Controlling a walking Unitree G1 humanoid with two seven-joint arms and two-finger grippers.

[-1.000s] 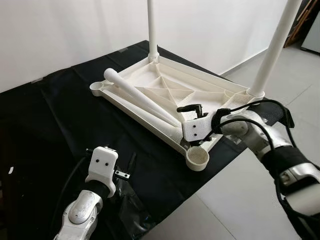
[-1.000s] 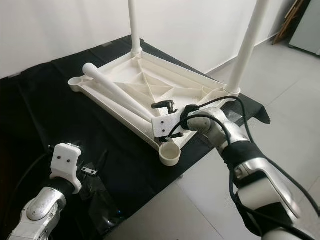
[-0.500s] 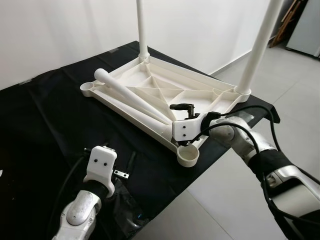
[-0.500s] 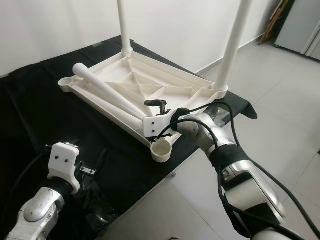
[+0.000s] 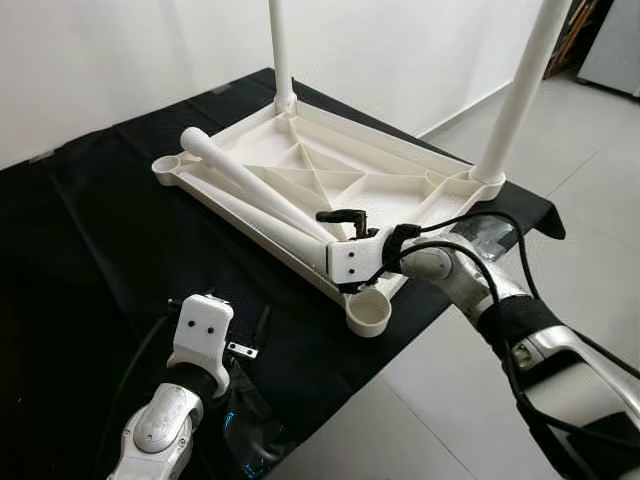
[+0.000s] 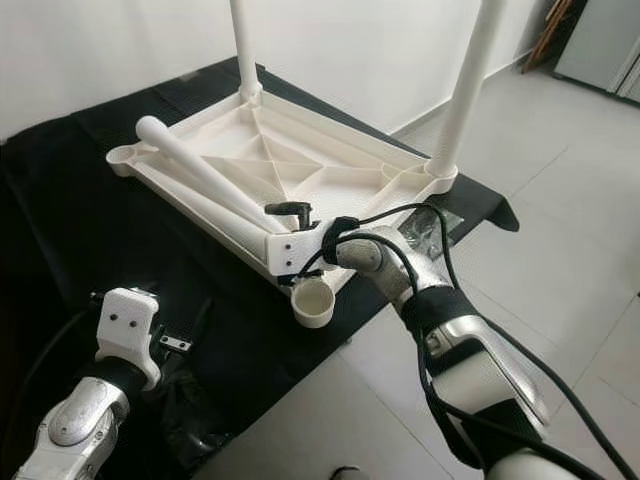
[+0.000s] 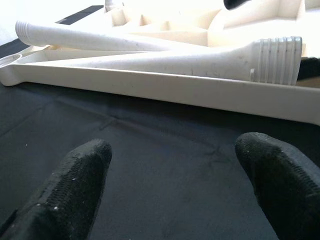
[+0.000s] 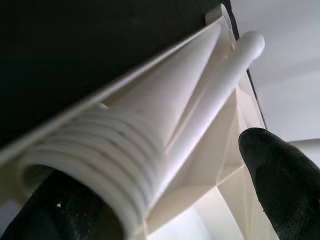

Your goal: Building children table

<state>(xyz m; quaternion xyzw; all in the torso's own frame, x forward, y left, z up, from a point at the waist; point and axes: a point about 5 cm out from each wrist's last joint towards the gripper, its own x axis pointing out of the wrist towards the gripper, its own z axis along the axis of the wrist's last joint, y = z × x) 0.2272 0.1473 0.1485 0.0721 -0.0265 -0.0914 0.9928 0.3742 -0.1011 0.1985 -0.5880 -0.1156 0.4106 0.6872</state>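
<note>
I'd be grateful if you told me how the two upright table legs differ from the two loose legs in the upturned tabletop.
The upright legs stand fitted in the far corner sockets; the loose legs lie flat inside the tabletop. The upright ones stand untouched; the right gripper is at a loose leg's threaded end. All are white, tapered plastic.

You have a cream-white tabletop (image 5: 330, 175) and matching white legs (image 5: 255, 190) on a plain black cloth (image 5: 90, 230). Just ahead of your right gripper's black fingers (image 8: 280, 175), the leg's ribbed end (image 8: 105, 155) is white.
</note>
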